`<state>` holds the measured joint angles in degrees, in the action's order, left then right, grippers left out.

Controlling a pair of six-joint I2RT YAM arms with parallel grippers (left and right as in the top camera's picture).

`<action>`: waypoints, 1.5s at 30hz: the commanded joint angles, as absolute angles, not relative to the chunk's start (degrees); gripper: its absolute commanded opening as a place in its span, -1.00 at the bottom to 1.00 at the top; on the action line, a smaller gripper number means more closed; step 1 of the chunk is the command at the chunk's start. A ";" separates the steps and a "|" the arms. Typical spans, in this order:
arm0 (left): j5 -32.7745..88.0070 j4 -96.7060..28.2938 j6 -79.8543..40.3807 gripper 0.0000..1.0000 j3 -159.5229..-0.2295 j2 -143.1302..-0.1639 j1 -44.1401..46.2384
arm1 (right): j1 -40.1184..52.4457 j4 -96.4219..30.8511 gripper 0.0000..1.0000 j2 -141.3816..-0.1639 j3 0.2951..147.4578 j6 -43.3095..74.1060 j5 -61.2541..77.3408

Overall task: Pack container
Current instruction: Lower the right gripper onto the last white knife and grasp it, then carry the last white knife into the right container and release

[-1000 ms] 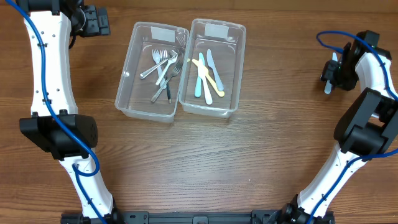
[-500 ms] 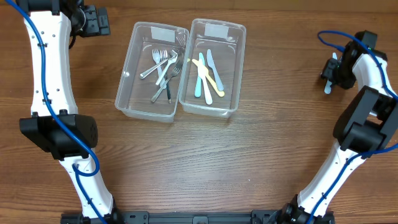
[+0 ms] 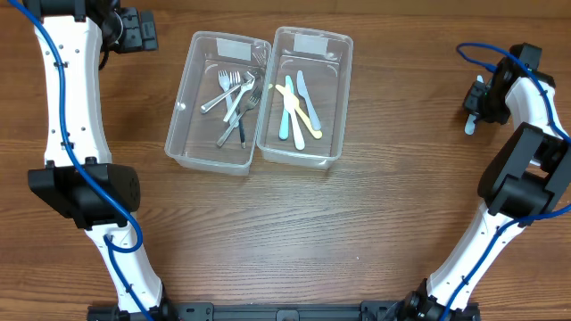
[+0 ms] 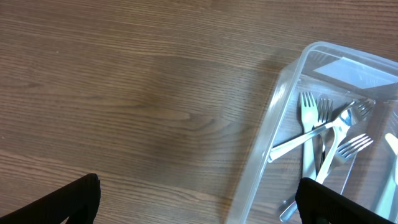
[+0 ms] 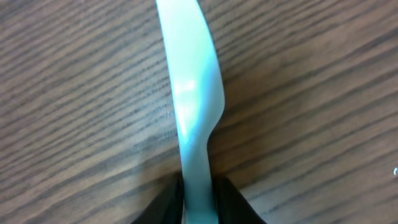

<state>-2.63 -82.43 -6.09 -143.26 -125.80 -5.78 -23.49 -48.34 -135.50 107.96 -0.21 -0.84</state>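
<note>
Two clear plastic containers stand side by side at the table's back. The left container (image 3: 191,147) holds several metal forks (image 3: 236,96); it also shows in the left wrist view (image 4: 267,130) with the forks (image 4: 314,134). The right container (image 3: 342,85) holds pale plastic knives (image 3: 296,107). My right gripper (image 3: 475,105) at the far right is shut on a light blue plastic knife (image 5: 191,99), its blade pointing away over the wood; the knife's tip shows overhead (image 3: 469,127). My left gripper (image 3: 152,34) is open and empty, left of the fork container.
Bare wood table (image 3: 357,232) lies in front of the containers. The two arm bases stand at the front left (image 3: 85,192) and front right (image 3: 526,183).
The right gripper with the knife has shifted very slightly toward the right and back. The left arm has not moved.
</note>
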 commanded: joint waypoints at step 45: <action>-2.98 -82.24 -7.33 1.00 -143.74 -125.80 -6.26 | 19.22 -64.86 -0.92 -118.08 116.20 13.87 2.70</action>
<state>-2.66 -82.43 -6.11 -143.26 -125.80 -5.78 15.81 -66.00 -114.78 118.85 9.28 2.74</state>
